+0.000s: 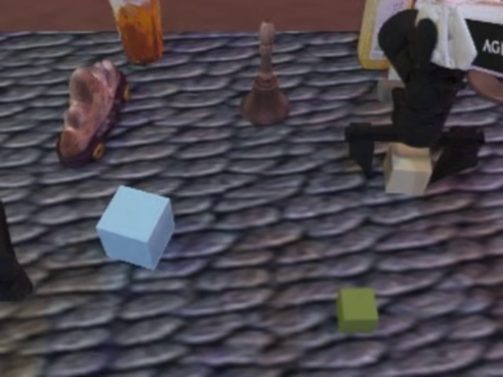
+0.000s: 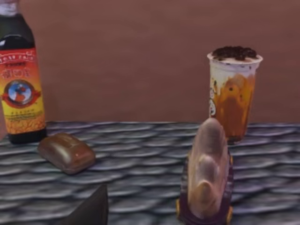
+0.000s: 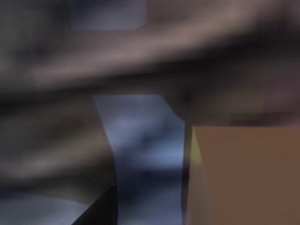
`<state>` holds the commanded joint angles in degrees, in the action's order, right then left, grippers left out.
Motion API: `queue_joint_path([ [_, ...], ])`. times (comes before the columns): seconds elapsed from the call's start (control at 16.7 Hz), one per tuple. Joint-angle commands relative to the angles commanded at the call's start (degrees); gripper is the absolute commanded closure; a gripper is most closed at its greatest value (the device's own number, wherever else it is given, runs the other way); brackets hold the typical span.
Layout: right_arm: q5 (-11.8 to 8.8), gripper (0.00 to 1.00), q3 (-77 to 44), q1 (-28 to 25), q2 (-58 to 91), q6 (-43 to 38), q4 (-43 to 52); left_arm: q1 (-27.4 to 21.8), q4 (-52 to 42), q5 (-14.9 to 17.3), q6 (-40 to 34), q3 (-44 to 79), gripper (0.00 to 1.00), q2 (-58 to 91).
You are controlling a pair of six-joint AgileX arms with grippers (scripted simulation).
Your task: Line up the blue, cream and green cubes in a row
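Right tool (image 1: 414, 161) straddles cream cube (image 1: 407, 174); bottle (image 2: 21, 79) label unreadable.

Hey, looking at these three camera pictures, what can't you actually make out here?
- Top view: the right gripper straddles the cream cube; the arm hides whether the fingers touch it.
- Top view: the left arm is cut off by the left edge.
- Right wrist view: too blurred to tell contact.
- Left wrist view: the blue cube and green cube are out of frame.

Even, soft light, faint shadows — right wrist view heavily blurred.
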<state>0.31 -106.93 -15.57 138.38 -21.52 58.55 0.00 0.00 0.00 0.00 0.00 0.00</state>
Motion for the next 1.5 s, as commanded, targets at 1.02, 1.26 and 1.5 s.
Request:
queue_joint_path([
  [1.02,0.0,1.0,0.0,0.0,0.0,0.0,0.0,0.0,0.0,0.0,0.0,0.0,0.0,0.0],
  [1.26,0.31,1.0,-2.5,-0.2,-1.74,0.26,2.79,0.0,0.0,0.0,0.0,0.0,0.0,0.0],
  [1.5,0.31,1.0,-8.82,-0.48,-3.45,0.31,11.8,0.0,0.0,0.0,0.0,0.0,0.0,0.0],
])
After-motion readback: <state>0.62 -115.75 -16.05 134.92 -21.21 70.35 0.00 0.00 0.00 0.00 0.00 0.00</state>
